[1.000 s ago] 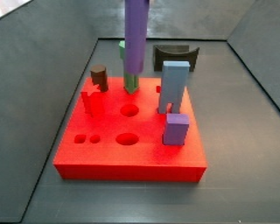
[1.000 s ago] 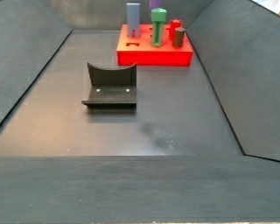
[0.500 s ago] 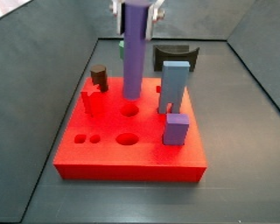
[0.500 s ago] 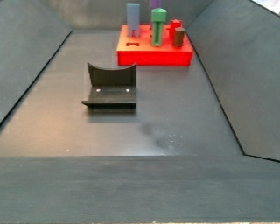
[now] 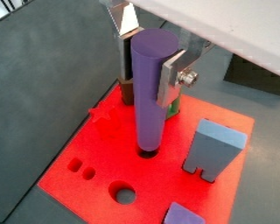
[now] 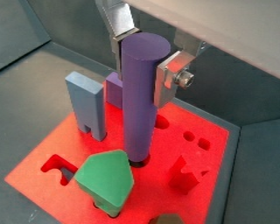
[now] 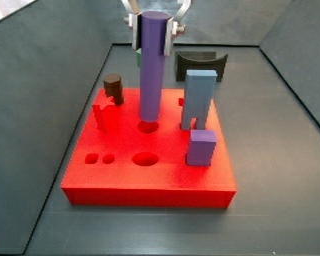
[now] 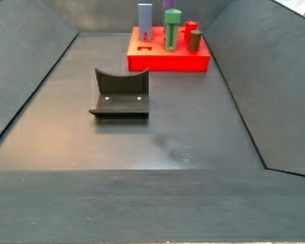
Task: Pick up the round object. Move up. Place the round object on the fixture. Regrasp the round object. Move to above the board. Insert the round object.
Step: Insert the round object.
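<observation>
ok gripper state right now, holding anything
Gripper: above the board, shut on the round object, whose lower end sits at a round hole.

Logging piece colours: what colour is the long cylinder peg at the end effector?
Purple; the round object between the end effector fingers shows best in a wrist view.

Nothing readable anywhere — no text, labels, brands or numbers. The thick red-orange square board (image 7: 149, 160) is blank, the long smooth purple cylinder peg (image 7: 151, 70) too, and the silver two-finger gripper (image 5: 150, 59) around its top end carries no markings — just a bare screw.
</observation>
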